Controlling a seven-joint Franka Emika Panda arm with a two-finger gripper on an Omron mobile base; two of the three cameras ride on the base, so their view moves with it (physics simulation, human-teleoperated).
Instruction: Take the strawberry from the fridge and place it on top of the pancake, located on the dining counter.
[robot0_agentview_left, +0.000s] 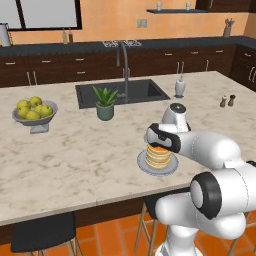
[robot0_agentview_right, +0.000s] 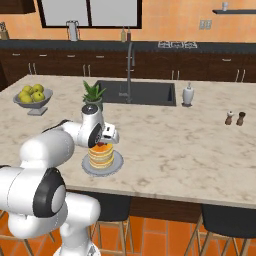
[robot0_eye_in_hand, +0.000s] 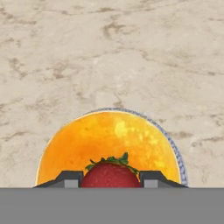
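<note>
Hand (robot0_eye_in_hand: 111, 178) clamped on strawberry (robot0_eye_in_hand: 110, 175), fingertips (robot0_eye_in_hand: 68, 178) tight to either side, hovering just above pancake (robot0_eye_in_hand: 109, 146). Orange top of stack right under the fruit; can't tell if touching. Pancake stack sits on round grey plate (robot0_agentview_left: 142, 165) near front edge of beige marbled tabletop (robot0_agentview_left: 75, 150). Farther back: potted plant (robot0_agentview_left: 105, 102) by dark sink (robot0_agentview_left: 145, 90) w/ tall faucet (robot0_agentview_left: 124, 67); fruit bowl (robot0_agentview_left: 34, 113) off to left; salt & pepper shakers (robot0_agentview_left: 227, 101) to right.

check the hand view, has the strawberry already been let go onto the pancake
No, the strawberry sits clamped between the gripper fingertips, above the pancake.
</note>
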